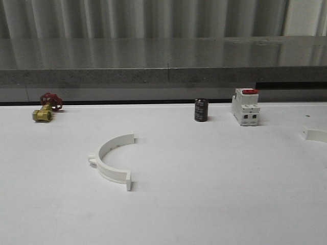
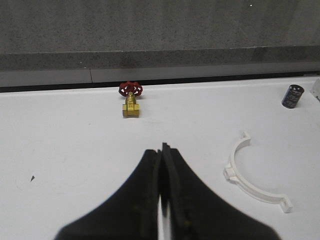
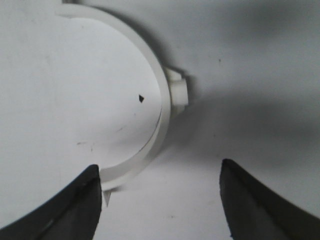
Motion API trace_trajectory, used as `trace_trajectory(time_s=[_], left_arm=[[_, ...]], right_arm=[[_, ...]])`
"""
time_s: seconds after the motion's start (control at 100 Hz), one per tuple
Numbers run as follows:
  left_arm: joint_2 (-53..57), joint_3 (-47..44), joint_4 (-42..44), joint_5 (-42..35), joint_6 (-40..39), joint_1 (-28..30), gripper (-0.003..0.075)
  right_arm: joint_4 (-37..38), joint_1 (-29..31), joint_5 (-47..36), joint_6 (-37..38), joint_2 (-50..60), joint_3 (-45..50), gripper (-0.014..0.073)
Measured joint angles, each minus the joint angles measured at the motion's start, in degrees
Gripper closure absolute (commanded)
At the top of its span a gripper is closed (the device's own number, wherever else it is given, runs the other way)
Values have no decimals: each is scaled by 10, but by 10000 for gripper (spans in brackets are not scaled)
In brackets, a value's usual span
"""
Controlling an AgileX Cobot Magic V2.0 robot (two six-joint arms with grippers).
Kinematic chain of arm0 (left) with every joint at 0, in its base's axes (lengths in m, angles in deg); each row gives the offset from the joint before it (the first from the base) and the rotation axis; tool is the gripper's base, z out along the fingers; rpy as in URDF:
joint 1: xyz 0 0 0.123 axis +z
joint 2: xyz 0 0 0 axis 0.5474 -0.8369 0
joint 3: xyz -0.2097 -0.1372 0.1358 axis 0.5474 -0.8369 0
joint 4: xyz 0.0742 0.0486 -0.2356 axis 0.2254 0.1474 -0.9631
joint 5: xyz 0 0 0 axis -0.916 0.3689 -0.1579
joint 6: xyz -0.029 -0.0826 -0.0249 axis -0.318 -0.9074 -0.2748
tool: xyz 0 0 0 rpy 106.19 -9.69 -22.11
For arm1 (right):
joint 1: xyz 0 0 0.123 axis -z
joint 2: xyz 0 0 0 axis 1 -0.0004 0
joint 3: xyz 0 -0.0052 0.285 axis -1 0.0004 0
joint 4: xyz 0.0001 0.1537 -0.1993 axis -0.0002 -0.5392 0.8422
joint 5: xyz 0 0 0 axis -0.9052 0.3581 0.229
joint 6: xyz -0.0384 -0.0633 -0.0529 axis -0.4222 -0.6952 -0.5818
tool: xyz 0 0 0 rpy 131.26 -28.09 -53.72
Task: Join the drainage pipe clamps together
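Observation:
One white drainage pipe clamp (image 1: 110,158) lies flat on the table left of centre, its open side facing right; in the left wrist view this clamp (image 2: 250,176) sits to one side of my left gripper (image 2: 164,148). That gripper is shut with nothing in it and hangs over bare table. A second clamp half (image 3: 164,107) lies flat under my right gripper (image 3: 160,169), which is open. One flange end of it rests close to a finger (image 3: 82,200). A white piece (image 1: 316,134) at the right edge of the front view may be this half.
A brass valve with a red handle (image 1: 45,108) stands at the back left. A black capacitor (image 1: 201,110) and a white breaker with a red switch (image 1: 245,106) stand at the back centre-right. A grey ledge (image 1: 163,76) runs behind the table.

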Motion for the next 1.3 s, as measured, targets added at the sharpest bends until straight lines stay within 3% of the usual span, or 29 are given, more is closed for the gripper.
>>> trace_trajectory(time_s=[0.37,0.59,0.7,1.09,1.3], left_arm=[[0,0,0,0,0,0,735],[0,0,0,0,0,0,735],[0,0,0,0,0,0,735],[0,0,0,0,0,0,735],[0,0,0,0,0,0,735]], right_arm=[[0,4,1,-3,-111,-69,113],[0,4,0,-3,-125,-75,408],[0,4,2,-3,-125,-75,494],[-3,4,11,-2,-125,-75,503],[-4,-14,21,46,-88,-75,502]])
